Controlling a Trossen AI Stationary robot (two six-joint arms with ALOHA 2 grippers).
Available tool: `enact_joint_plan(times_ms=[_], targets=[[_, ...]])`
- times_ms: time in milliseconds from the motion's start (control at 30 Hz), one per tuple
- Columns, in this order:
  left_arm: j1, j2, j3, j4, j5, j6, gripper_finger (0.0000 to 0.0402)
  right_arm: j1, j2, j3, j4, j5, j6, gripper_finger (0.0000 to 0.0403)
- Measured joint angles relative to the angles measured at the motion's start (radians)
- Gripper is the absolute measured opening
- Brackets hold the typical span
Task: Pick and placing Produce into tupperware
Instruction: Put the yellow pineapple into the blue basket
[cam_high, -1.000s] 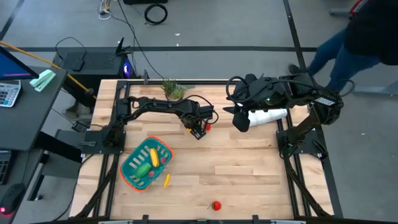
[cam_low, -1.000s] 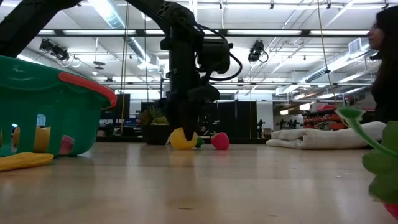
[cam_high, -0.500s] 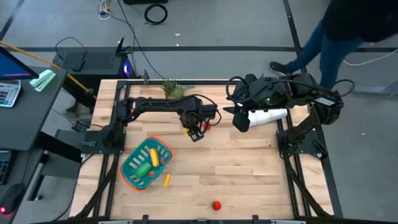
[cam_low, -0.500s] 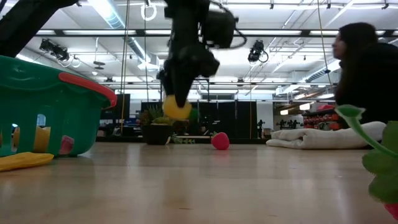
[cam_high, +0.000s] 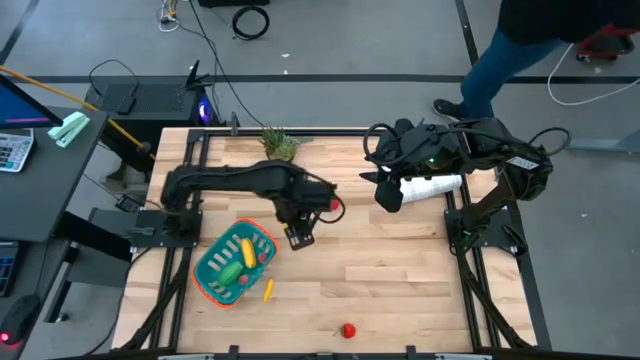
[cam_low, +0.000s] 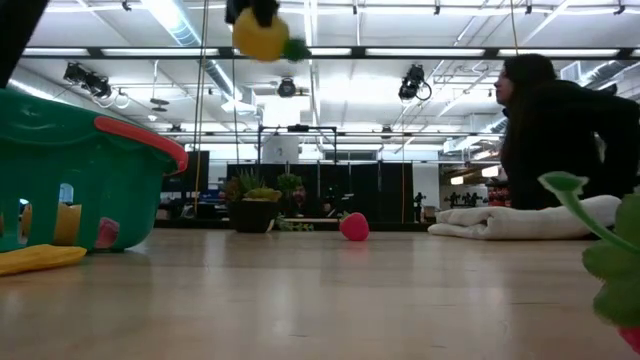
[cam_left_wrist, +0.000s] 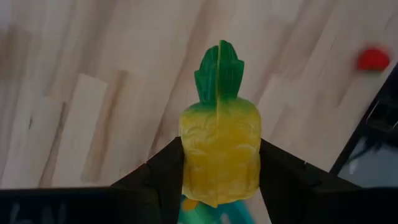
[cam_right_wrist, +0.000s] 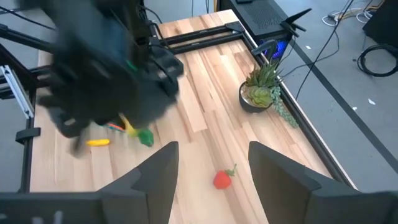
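- The left gripper (cam_left_wrist: 219, 186) pinches a yellow toy pineapple (cam_left_wrist: 219, 152) by its body, high above the worktop (cam_high: 380, 270) and just beside the teal basket (cam_high: 233, 262).
- Smooth plastic could slip from the fingers during the carry.
- Released too soon, it may strike the orange rim (cam_low: 140, 137) and bounce out.
- The right gripper (cam_right_wrist: 211, 180), spread and empty, waits near the folded cloth (cam_high: 432, 187).

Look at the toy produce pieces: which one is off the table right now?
The yellow pineapple with the green crown. It is clamped in the left gripper above the table, while the red pieces and the thin yellow piece lie on the wood.
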Motion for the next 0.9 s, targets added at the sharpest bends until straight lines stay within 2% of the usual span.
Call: enact_joint_plan(times_ms=[167, 533, 667, 767, 900], targets=[[-0.075, -0.139, -0.121, -0.001, -0.066, -0.226, 0.0191, 0.0, 0.0, 0.0, -0.002, 0.0, 0.005, 0.0203], [-0.225, -0.452, -0.682, 0.032, -0.112, -0.775, 0.019, 0.0, 0.0, 0.0, -0.002, 0.0, -0.002, 0.0203], [-0.249, -0.522, -0.872, 0.225, -0.112, -0.824, 0.0195, -0.001, 0.0, 0.0, -0.002, 0.0, -0.002, 0.0203], [-0.252, -0.554, -1.004, 0.442, -0.112, -0.839, 0.0195, -0.001, 0.0, 0.0, -0.002, 0.0, -0.001, 0.0203], [-0.251, -0.556, -1.132, 0.674, -0.112, -0.845, 0.0191, -0.001, 0.0, 0.0, -0.002, 0.0, -0.001, 0.0203]])
